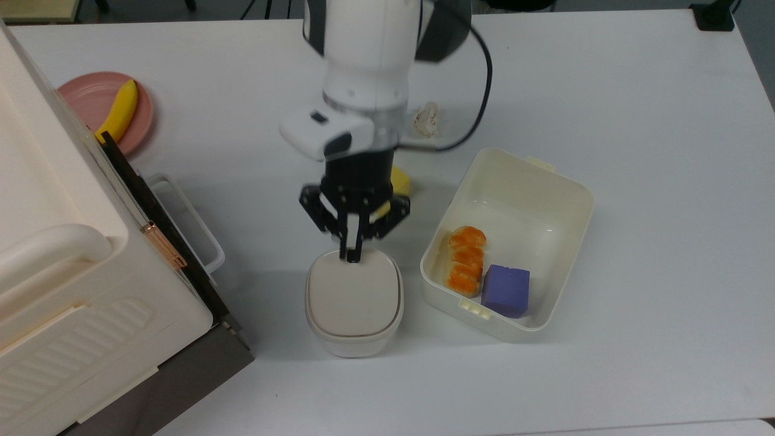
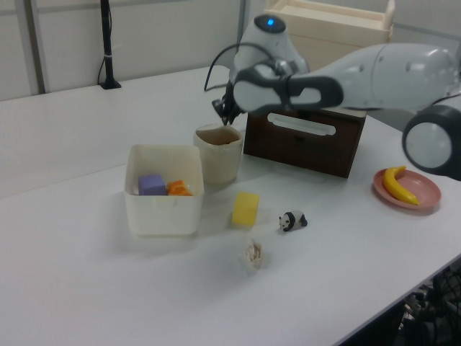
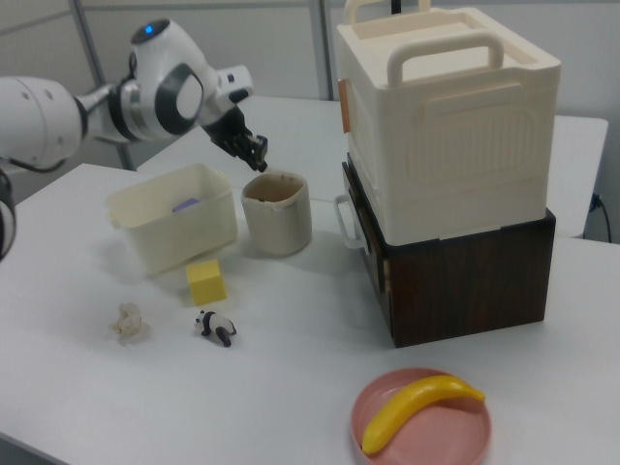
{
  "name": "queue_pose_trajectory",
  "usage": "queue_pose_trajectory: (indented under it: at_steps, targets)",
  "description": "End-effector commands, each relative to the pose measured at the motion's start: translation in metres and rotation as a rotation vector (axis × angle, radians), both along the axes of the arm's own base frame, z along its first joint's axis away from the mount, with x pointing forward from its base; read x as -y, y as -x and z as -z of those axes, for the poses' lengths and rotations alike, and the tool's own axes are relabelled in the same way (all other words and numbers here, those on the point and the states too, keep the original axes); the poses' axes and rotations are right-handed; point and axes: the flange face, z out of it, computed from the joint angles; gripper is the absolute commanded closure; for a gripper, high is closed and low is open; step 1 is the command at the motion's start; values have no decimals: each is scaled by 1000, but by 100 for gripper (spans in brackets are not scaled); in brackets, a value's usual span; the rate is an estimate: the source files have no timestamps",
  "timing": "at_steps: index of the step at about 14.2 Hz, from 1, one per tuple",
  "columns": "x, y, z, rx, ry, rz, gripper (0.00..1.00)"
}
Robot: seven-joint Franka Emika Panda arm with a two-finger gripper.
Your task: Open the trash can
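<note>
- Hovering just above the trash can's far rim in the top view, the end effector has its two fingers slightly apart and grips nothing; in the right view the end effector sits slightly above and to the left of the can's top.
- The trash can stands on the white worktop, between the stacked storage boxes on the top view's left and the open cream tub on the top view's right.
- From above, the can's flat beige lid looks level; in the left view the trash can shows its brown inside through the open top, so the lid has lifted.
- The tub holds a braided bread roll and a purple block, touching each other.
- A yellow block, a small panda figure and a crumpled paper scrap lie on the worktop near the can.
- A banana rests on a pink plate.
</note>
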Motion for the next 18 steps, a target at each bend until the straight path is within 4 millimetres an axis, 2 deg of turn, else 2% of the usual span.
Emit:
queue_pose_trajectory:
  at_steps: [1, 4, 6, 10, 12, 18]
  targets:
    - [16, 60, -49, -115, -26, -13, 70]
    - [29, 102, -80, -292, -28, -48, 36]
    - [36, 126, -97, -377, -22, -79, 0]
    - [41, 157, -117, -440, -21, -79, 0]
    - [49, 160, -117, -442, -27, -59, 0]
    - [45, 162, -110, -487, -28, -53, 0]
